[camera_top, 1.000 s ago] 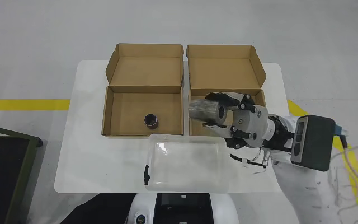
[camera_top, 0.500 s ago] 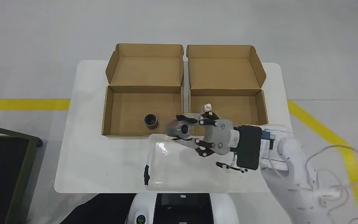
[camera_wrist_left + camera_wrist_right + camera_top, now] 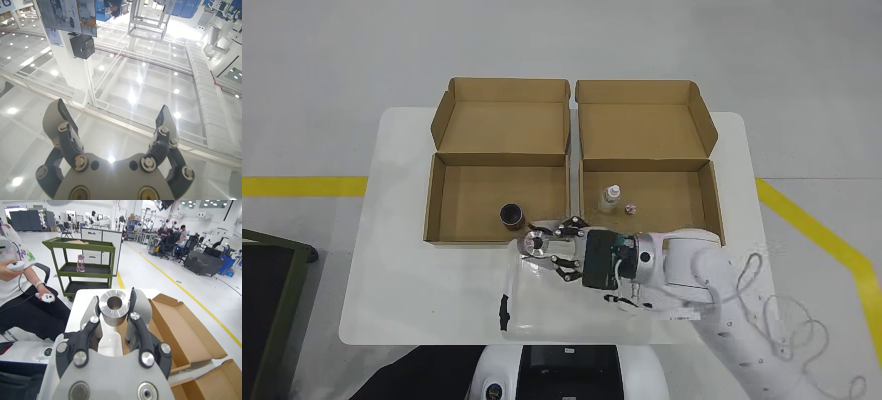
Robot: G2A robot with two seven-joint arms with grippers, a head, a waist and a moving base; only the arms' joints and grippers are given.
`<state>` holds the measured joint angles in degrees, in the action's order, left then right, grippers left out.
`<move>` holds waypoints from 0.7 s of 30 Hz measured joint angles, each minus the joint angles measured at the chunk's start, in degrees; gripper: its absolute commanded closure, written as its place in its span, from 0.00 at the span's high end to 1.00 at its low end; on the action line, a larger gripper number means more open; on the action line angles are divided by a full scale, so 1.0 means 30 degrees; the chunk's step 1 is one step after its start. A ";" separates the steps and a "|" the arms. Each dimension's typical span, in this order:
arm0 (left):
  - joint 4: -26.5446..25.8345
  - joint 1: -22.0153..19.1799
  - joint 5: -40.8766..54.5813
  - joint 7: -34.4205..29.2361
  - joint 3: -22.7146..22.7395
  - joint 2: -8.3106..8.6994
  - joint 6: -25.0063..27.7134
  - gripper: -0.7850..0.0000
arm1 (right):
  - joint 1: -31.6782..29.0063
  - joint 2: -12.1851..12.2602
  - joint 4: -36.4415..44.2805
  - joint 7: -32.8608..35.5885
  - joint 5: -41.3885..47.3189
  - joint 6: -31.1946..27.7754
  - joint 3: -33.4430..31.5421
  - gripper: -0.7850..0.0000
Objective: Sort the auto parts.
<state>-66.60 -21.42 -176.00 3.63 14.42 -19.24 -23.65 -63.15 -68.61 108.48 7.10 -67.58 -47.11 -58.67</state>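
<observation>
**Steel sleeve held at the near rim of the left carton**

Cardboard cartons marked the two sorting places on the white table (image 3: 392, 250). The left cardboard box (image 3: 472, 195) lay open, with a dark ring (image 3: 511, 213) on its floor close to the front wall. Just right of that ring, over the box's near rim, the right gripper (image 3: 539, 243) was clamped on a steel sleeve (image 3: 115, 316). In the right wrist view its fingers (image 3: 97, 306) pressed on opposite sides of the sleeve's curved wall, and the bore's open end faced the wrist camera. A clear plastic tray (image 3: 572, 300) sat below and nearer the robot, its far edge under the gripper. Farther right, the right cardboard box (image 3: 672, 200) held a small white bottle (image 3: 611, 197) with a small pale piece (image 3: 631, 207) just beside it.

The left gripper (image 3: 111, 113) pointed at the ceiling with its jaws apart and nothing between them, so the right arm was clearly the one placed to act.

The left box's floor lay just beyond the held sleeve, on the side away from the robot. A short carry over the front wall would probably suffice, set down clear of the dark ring.
</observation>
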 measured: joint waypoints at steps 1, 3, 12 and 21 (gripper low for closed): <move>0.0000 0.0000 0.0000 0.0000 0.0000 0.0000 0.0000 1.00 | 0.0157 -0.0031 -0.0257 0.0189 -0.0121 0.0153 0.0160 0.00; 0.0000 0.0000 0.0000 0.0000 0.0000 0.0000 0.0000 1.00 | 0.0566 -0.0118 -0.0878 0.0607 -0.0433 0.0532 0.0550 0.00; 0.0000 0.0000 0.0000 0.0000 0.0000 0.0000 0.0000 1.00 | 0.2201 -0.0559 -0.3191 0.1717 -0.1043 0.2529 0.1817 0.00; 0.0000 0.0000 0.0000 0.0000 0.0000 0.0000 0.0000 1.00 | 0.3822 -0.1062 -0.4798 0.3427 -0.1706 0.4036 0.3112 0.00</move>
<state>-66.60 -21.42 -176.00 3.63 14.42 -19.24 -23.65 -51.68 -71.80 94.08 17.38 -72.69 -35.00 -49.33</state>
